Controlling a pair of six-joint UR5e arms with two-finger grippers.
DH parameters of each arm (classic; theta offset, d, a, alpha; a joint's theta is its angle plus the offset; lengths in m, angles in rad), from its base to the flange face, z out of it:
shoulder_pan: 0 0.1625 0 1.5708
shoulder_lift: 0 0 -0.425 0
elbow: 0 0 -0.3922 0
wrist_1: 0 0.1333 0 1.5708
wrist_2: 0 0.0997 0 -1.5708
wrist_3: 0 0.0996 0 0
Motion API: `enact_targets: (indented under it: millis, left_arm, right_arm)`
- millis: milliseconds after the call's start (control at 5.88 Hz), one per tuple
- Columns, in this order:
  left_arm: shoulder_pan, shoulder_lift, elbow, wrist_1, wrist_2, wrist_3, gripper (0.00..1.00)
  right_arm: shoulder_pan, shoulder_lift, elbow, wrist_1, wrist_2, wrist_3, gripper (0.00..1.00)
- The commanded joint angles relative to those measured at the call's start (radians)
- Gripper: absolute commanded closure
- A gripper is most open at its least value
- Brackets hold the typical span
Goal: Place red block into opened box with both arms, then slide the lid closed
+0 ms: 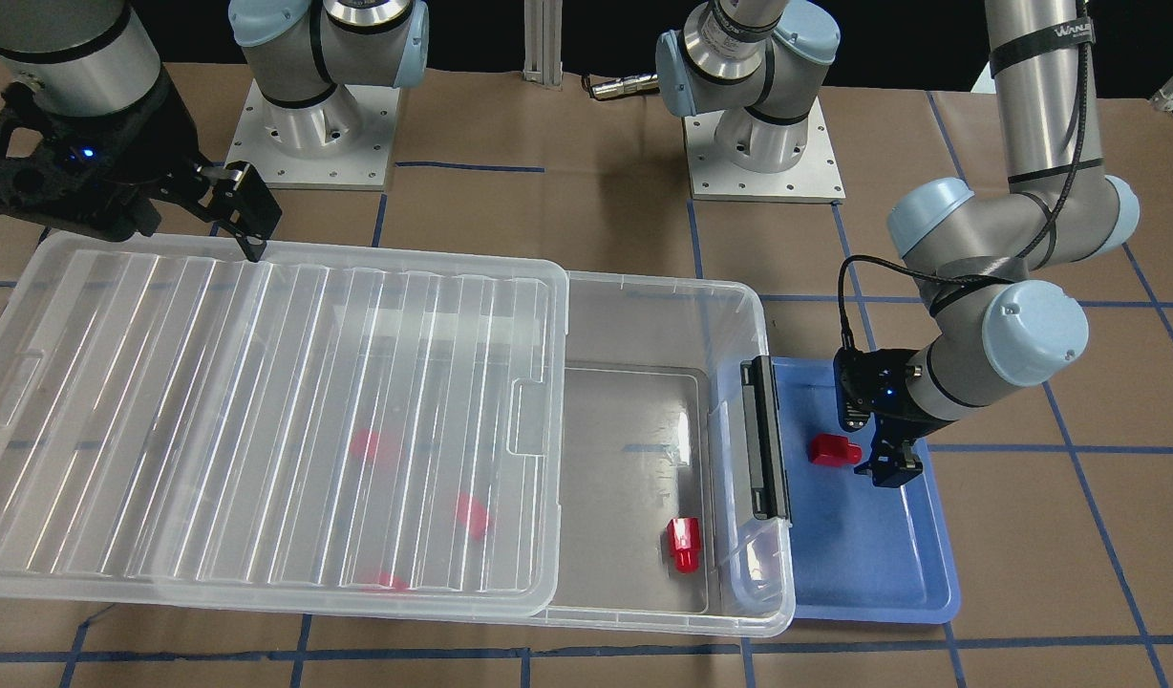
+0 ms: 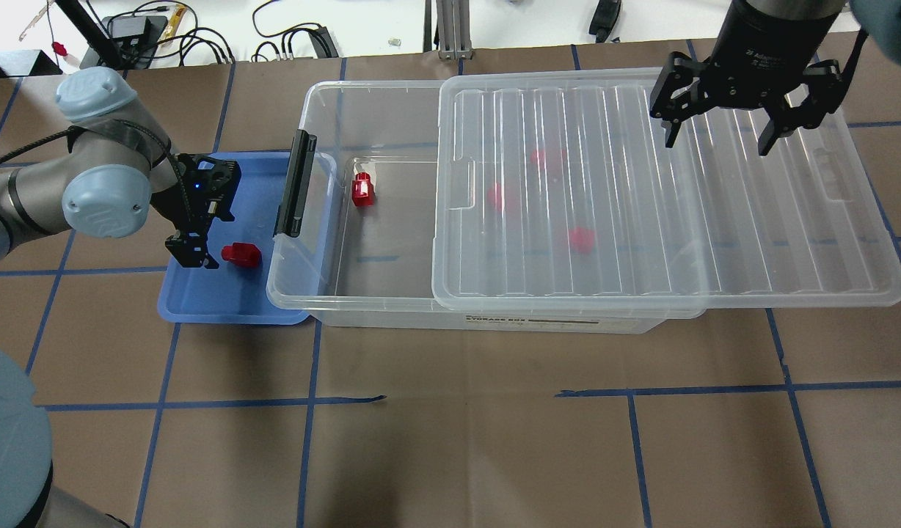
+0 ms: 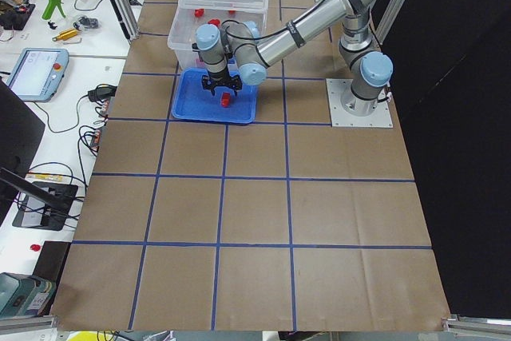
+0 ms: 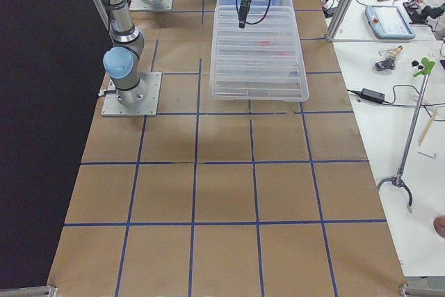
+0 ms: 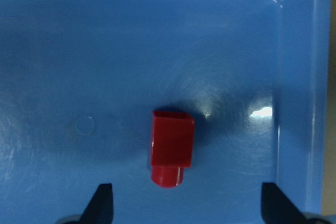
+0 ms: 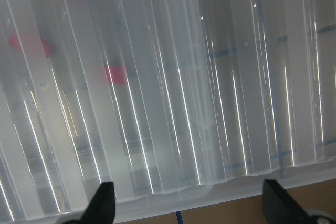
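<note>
Two grippers are at work over the bench, and we take them in turn. The left gripper (image 1: 894,470) hangs low over the blue tray (image 2: 201,308) with its fingers spread apart and nothing between them. The red block (image 2: 241,254) lies on its side on the tray floor, just beside those fingers and not touching them, between the gripper and the tray's edge nearest the box (image 2: 326,88). In the left wrist view its stub points back toward the fingers.

The box stands on the bench, and its end with the black latch bar (image 2: 296,183) overlaps that tray edge. The lid (image 2: 641,220) rests on the box, slid toward the robot's right. It leaves the latch end uncovered and overhangs the opposite end.

A second red block (image 2: 362,190) lies in the uncovered part, near the latch-end wall. Three red shapes (image 2: 581,239) show blurred through the ribbed lid.

The right gripper (image 2: 718,136) is over the lid, its fingers wide apart and holding nothing. We cannot tell whether a fingertip touches the lid's rim.
</note>
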Motion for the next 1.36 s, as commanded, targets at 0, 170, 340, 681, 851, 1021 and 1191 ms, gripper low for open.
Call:
enact_targets:
  millis: [0, 170, 340, 681, 851, 1021, 1191]
  left_arm:
    - [-0.003, -0.021, -0.010, 0.036, -0.002, 0.001, 0.02]
    - [-0.006, -0.059, -0.010, 0.039, -0.001, 0.004, 0.02]
    - [-0.018, -0.070, -0.012, 0.042, 0.004, 0.003, 0.05]
    - [-0.018, -0.065, -0.010, 0.045, -0.002, 0.008, 0.62]
    - [-0.017, -0.062, -0.010, 0.048, -0.001, 0.006, 0.86]
    - [-0.017, -0.049, 0.009, 0.048, 0.001, 0.006, 0.90]
    - [-0.018, 0.003, 0.032, 0.021, 0.007, -0.002, 0.90]
  right_arm:
    - [0.012, -0.004, 0.003, 0.003, 0.004, 0.002, 0.00]
    - [0.015, -0.004, 0.003, 0.002, 0.030, 0.005, 0.00]
    - [0.015, -0.003, 0.003, 0.002, 0.053, 0.007, 0.00]
    - [0.015, -0.003, 0.005, 0.000, 0.045, 0.000, 0.00]
    - [0.015, -0.003, 0.006, -0.003, 0.048, 0.000, 0.00]
    - [0.015, -0.003, 0.006, -0.003, 0.049, 0.000, 0.00]
    - [0.015, -0.001, 0.008, -0.003, 0.047, 0.000, 0.00]
